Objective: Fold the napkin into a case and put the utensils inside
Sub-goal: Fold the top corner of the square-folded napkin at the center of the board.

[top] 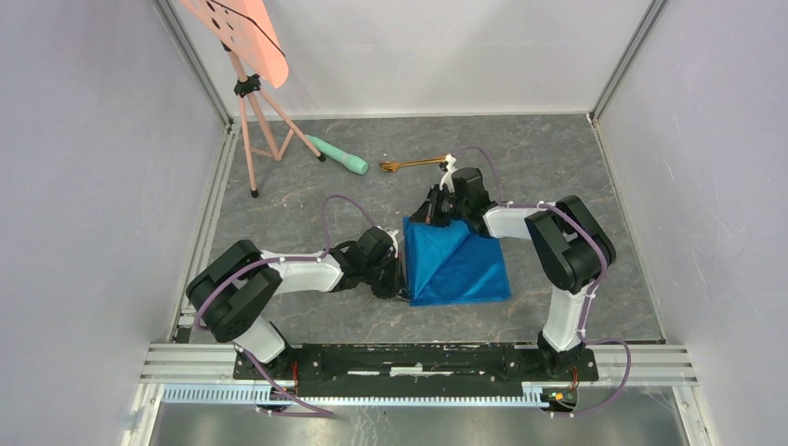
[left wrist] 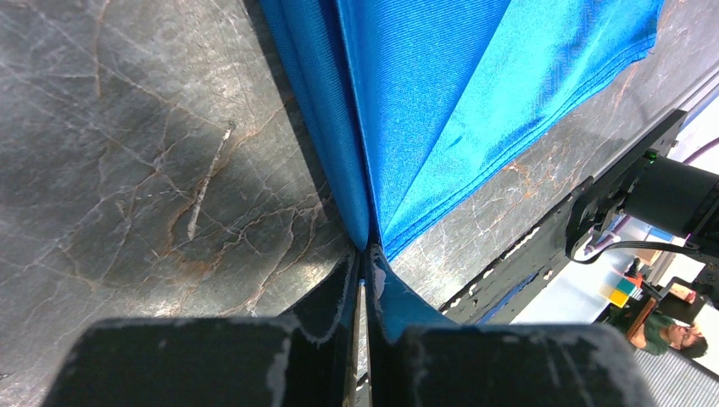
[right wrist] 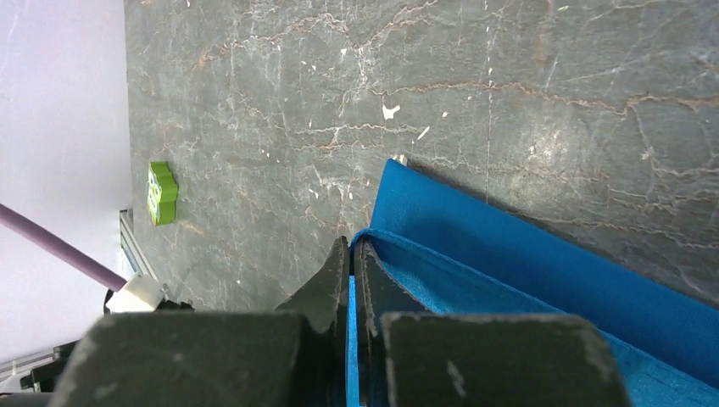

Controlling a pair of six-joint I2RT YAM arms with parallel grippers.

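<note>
Two corners of the napkin (top: 455, 260) were pinched shut. The left end effector (left wrist: 366, 254) was clamped on the near left corner and the right end effector (right wrist: 351, 254) on the far left one. It lay partly folded mid-table (top: 576, 167), one flap doubled over diagonally. The utensils (top: 413, 164) lay outside it on the bare far side, near a mint-green cylinder (top: 339, 155).

Mint cylinder (top: 339, 156) just beside utensils (top: 413, 164)
</note>
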